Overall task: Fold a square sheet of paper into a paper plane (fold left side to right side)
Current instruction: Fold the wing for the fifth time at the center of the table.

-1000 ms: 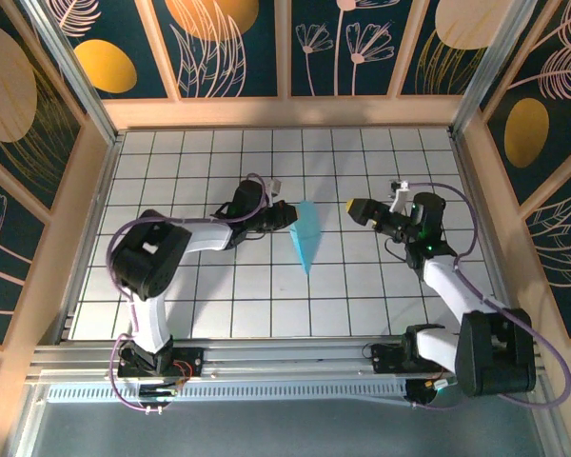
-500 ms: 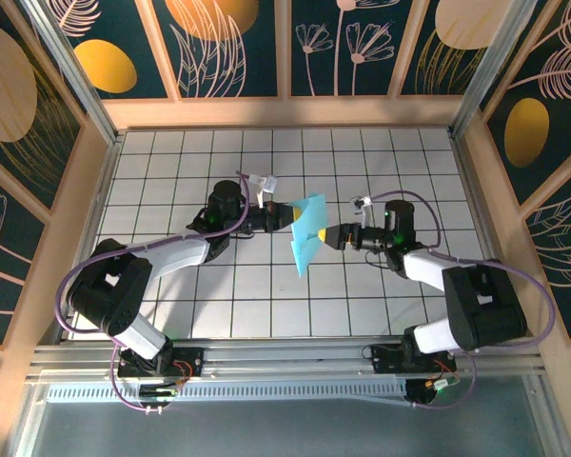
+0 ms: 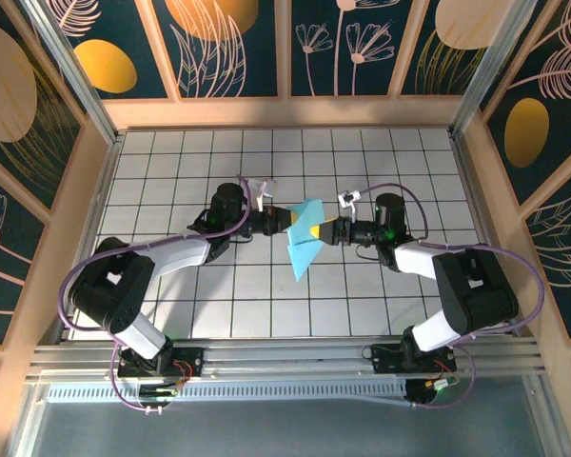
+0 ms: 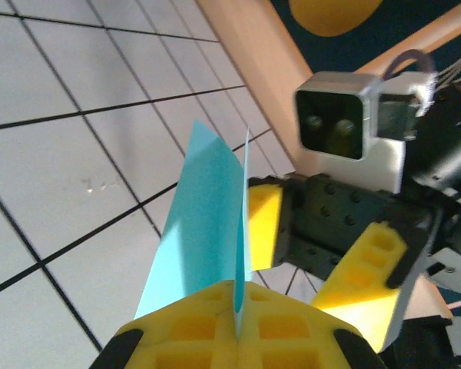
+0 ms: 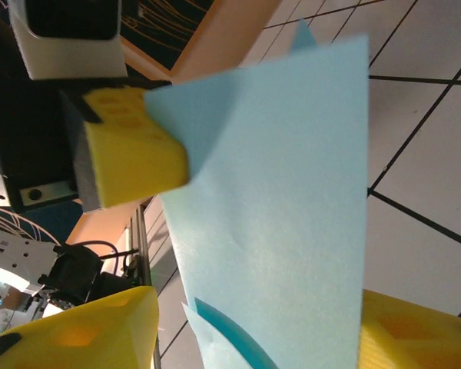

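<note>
The sheet of paper sits just right of the middle of my top view. It is a folded light-cyan shape, broad at its upper end and narrowing to a point toward the bottom of the frame. I can't tell whether that lower tip touches the table or hangs above it.

In the left wrist view the sheet of paper stands on edge. Its two layers meet at the bottom of the frame and spread apart higher up.

The left gripper comes at it from the left of the top view. Its yellow pads are pressed together with the paper running straight into the seam between them, so I have a firm pinch on that side.

The right gripper reaches in from the right of the top view, its yellow tip overlapping the upper half of the paper. From the left wrist I see the right gripper just behind the sheet, one yellow finger close beside the paper and the other well off toward the lower right.

From the right wrist, the sheet of paper takes the middle of the frame and runs down between my right fingers. They sit at the two bottom corners and straddle the paper, partly spread and not clamping it. The left gripper shows there as a yellow block at the sheet's upper left edge.
</note>
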`<state>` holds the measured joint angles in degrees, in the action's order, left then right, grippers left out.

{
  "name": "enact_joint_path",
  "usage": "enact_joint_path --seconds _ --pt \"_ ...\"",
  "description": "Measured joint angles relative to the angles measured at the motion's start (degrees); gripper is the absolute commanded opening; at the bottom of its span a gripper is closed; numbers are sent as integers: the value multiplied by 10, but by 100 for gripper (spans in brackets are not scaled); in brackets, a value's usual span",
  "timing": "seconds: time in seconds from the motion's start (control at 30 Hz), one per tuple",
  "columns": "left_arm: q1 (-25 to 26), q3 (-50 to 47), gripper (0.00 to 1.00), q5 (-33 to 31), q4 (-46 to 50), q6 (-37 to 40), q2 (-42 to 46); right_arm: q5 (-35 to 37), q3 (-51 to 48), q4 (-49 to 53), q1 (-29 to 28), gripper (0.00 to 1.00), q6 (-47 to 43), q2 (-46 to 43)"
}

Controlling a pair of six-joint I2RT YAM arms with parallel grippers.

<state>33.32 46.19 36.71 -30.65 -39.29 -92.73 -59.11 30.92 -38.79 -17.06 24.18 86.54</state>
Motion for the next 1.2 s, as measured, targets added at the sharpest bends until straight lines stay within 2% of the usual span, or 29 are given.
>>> enact_joint_path --seconds 0.4,0.5,0.6,0.63,0.7,0.77,0.83,1.0,1.1,1.2 --pt "0 4 0 -9 24 12 -38 8 34 93 2 39 -48 2" --pt "0 4 0 -7 24 14 -48 12 44 99 2 30 -53 12" --pt "0 4 0 -8 23 15 -51 22 56 108 2 14 -57 30" --pt "0 4 5 -8 23 16 -54 25 59 110 2 9 -59 37" --pt "0 4 25 -11 23 19 -64 37 68 117 2 0 -56 55" --pt "0 3 38 -21 26 24 -72 50 73 126 2 0 -49 72" --pt "0 3 45 -44 35 29 -75 66 76 133 2 0 -42 89" --pt "0 -21 48 -144 70 41 -56 105 77 155 1 0 -8 104" --pt "3 -43 48 -201 109 58 0 129 91 189 1 0 15 104" --pt "29 -42 47 -257 148 87 66 147 115 229 1 0 36 104"
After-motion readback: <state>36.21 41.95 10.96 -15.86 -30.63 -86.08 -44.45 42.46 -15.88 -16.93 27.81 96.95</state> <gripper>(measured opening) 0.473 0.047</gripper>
